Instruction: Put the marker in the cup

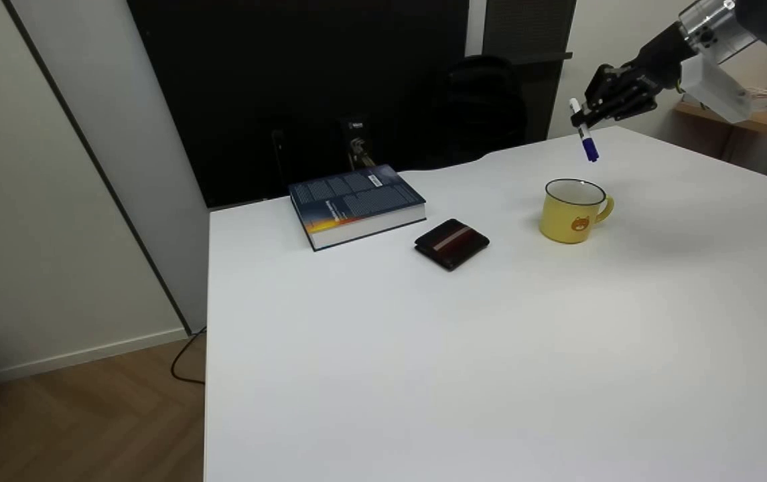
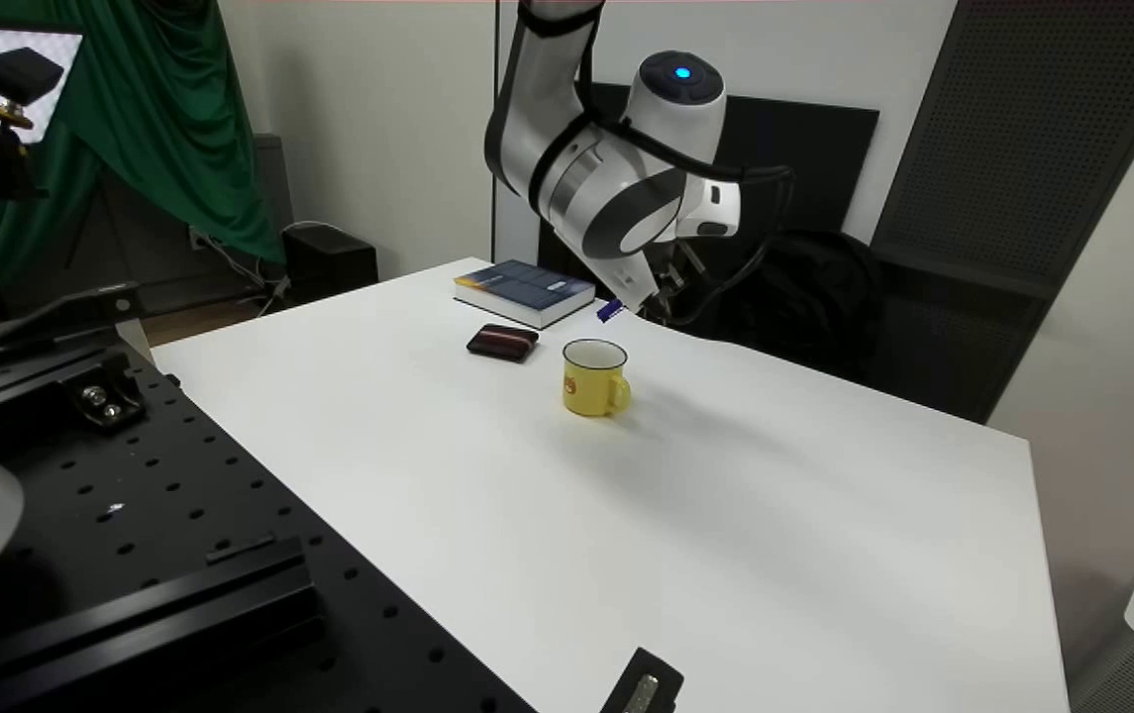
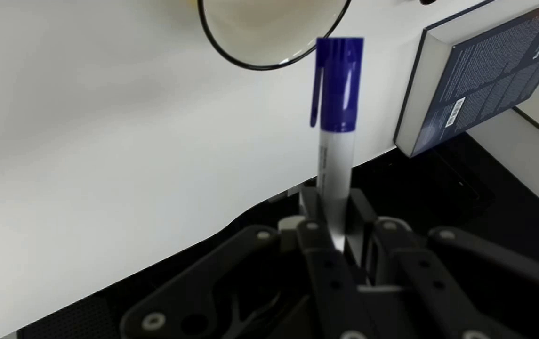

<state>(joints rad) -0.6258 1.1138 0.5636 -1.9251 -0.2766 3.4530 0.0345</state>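
The tool (image 3: 335,209) pinches a tilted marker (image 3: 340,89); released before centring over the cup (image 1: 567,217), it could fall outside, though depth is hard to judge.

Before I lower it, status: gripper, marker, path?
Gripper closed on marker. Marker aloft, tilted, not yet in cup. Nothing seen between marker and cup.
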